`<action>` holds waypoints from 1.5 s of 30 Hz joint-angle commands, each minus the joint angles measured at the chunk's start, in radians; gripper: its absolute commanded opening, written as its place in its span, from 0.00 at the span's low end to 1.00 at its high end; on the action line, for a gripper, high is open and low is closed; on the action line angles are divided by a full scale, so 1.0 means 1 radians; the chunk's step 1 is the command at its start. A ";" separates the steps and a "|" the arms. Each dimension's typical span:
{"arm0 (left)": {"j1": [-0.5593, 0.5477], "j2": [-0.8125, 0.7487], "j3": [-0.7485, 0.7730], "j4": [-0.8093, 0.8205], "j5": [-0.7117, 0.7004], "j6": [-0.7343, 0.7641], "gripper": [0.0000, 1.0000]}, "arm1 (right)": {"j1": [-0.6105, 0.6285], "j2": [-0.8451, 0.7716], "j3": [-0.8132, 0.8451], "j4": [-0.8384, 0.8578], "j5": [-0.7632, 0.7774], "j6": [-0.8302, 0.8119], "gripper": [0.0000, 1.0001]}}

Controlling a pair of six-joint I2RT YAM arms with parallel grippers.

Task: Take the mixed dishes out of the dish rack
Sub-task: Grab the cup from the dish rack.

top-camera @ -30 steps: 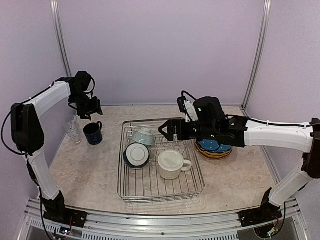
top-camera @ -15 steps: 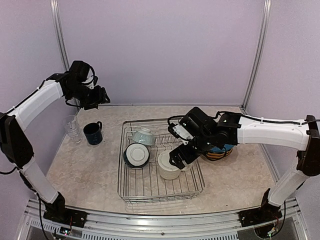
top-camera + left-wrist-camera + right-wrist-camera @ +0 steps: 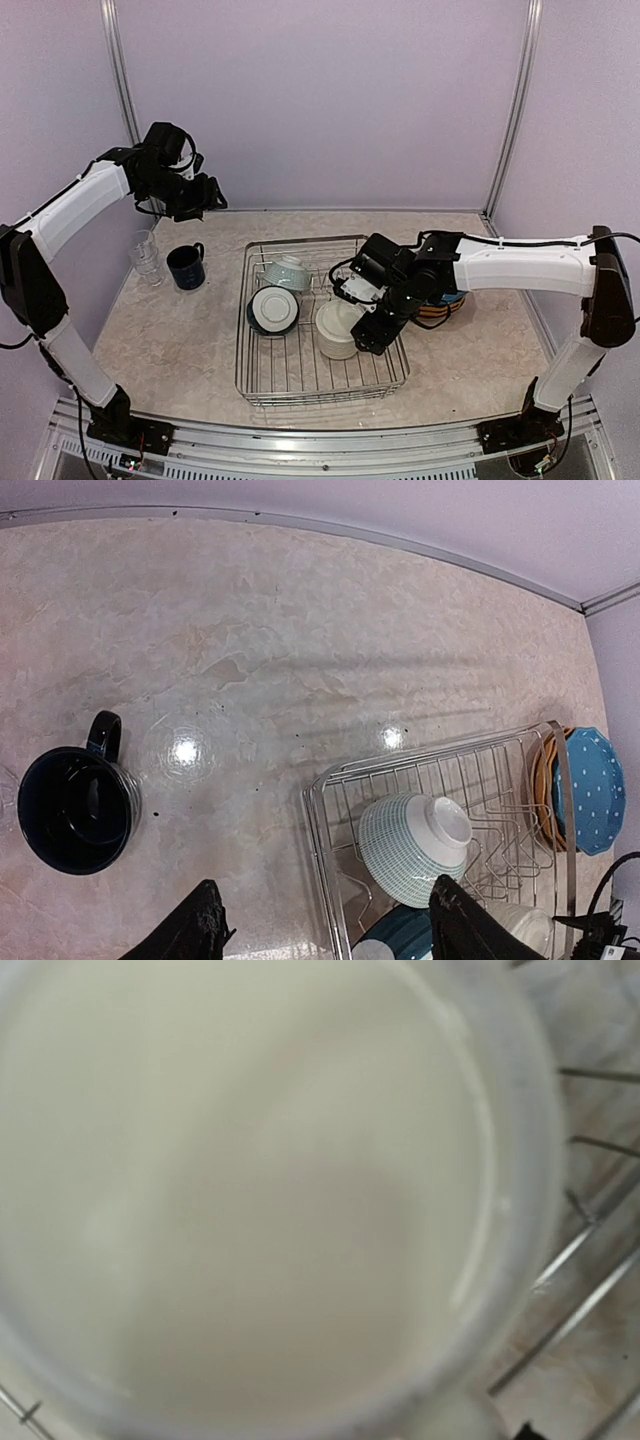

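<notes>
Against lilac walls, the right gripper [image 3: 371,330] crowds the cream mug [image 3: 335,330] at the dish rack's [image 3: 290,372] near right, its grip hidden; a firm, square hold should precede lifting, while the left gripper [image 3: 210,195] hangs released.

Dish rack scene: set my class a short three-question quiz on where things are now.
1. True or false: the navy mug stands inside the rack.
2. Which dish fills the right wrist view? A glass, B cream mug, C plate.
3. How many bowls lie in the rack?
Key: 1 false; 2 B; 3 two.
</notes>
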 commanded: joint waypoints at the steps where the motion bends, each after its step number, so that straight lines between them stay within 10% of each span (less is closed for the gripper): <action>1: -0.011 0.021 -0.005 0.006 0.003 0.016 0.67 | 0.016 0.041 0.027 0.004 -0.023 -0.042 0.77; 12: -0.013 0.040 -0.003 0.000 0.003 0.017 0.67 | 0.065 0.074 0.012 0.066 -0.011 -0.025 0.45; 25: -0.014 0.050 0.000 0.000 0.006 0.017 0.67 | 0.085 0.061 -0.066 0.200 0.038 -0.027 0.44; 39: -0.013 0.048 -0.001 -0.001 0.008 0.015 0.67 | 0.113 0.031 -0.118 0.284 0.083 -0.008 0.00; 45: -0.013 0.044 -0.001 0.000 0.010 0.017 0.67 | 0.116 -0.078 -0.184 0.365 0.117 0.040 0.00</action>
